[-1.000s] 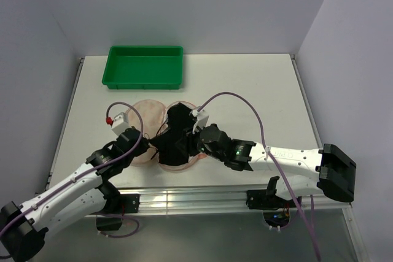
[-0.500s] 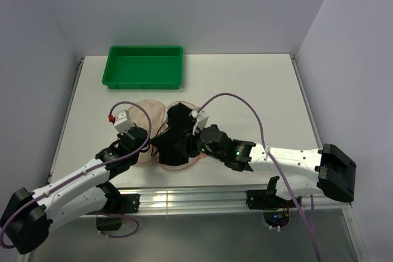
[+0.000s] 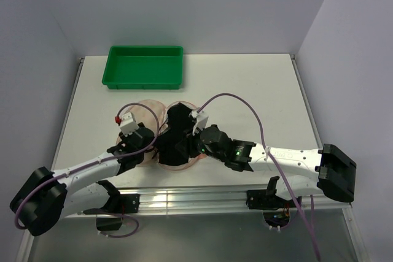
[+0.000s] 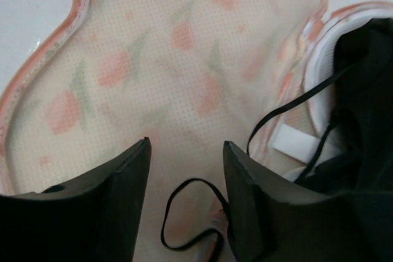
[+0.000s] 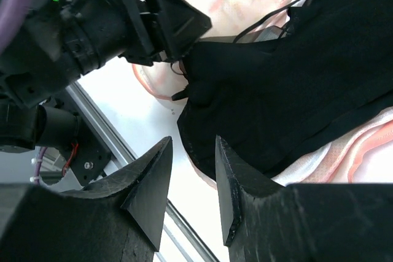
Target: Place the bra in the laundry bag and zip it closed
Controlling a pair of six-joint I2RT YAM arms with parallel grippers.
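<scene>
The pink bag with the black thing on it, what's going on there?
Two robot arms are packing a bra into a laundry bag. The bag lies unzipped and spread open, the bra piled on its right half, one thin strap trailing onto the left half. The left gripper hovers over that strap, jaws open; the right gripper hangs over the bra, jaws open too.

Worktop: tray at far left; nearer, centre front, laundry bag spread in two halves, bra on its right half, one strap trailing onto the left; left gripper above the left half, right gripper above the bra.
</scene>
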